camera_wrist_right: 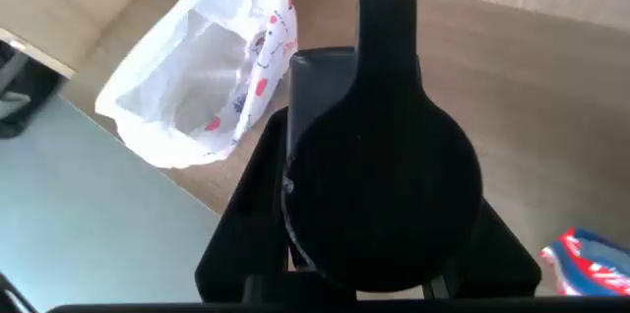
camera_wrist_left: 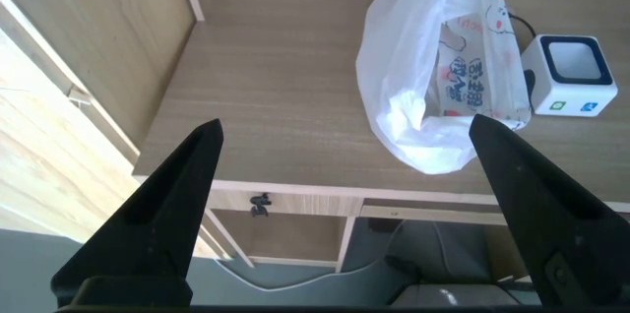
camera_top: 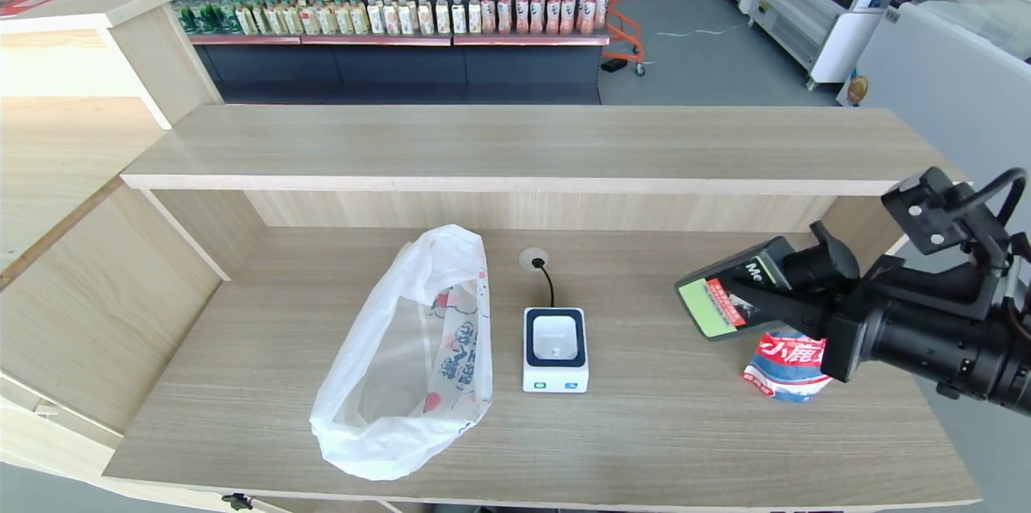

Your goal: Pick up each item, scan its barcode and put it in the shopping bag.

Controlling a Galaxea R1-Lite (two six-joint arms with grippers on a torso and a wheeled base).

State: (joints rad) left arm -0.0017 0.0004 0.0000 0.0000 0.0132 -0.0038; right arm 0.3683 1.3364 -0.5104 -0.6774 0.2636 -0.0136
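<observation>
Grips dark box (camera_top: 717, 299) in right pincer (camera_top: 761, 295), raised right of scanner (camera_top: 555, 348). Holds left pincer (camera_wrist_left: 345, 126) wide open, empty. Barely begun, judging by empty-looking shopping bag (camera_top: 403, 368) and blue packet (camera_top: 785, 368) lying on desk (camera_top: 644, 448).

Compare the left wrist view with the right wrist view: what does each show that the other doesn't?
Left wrist only: the white square barcode scanner with a dark top, and the open left gripper. Right wrist only: the right gripper shut on a dark box, and a blue, red and white snack packet. Both: the white plastic shopping bag lying open on the light wooden counter.
</observation>
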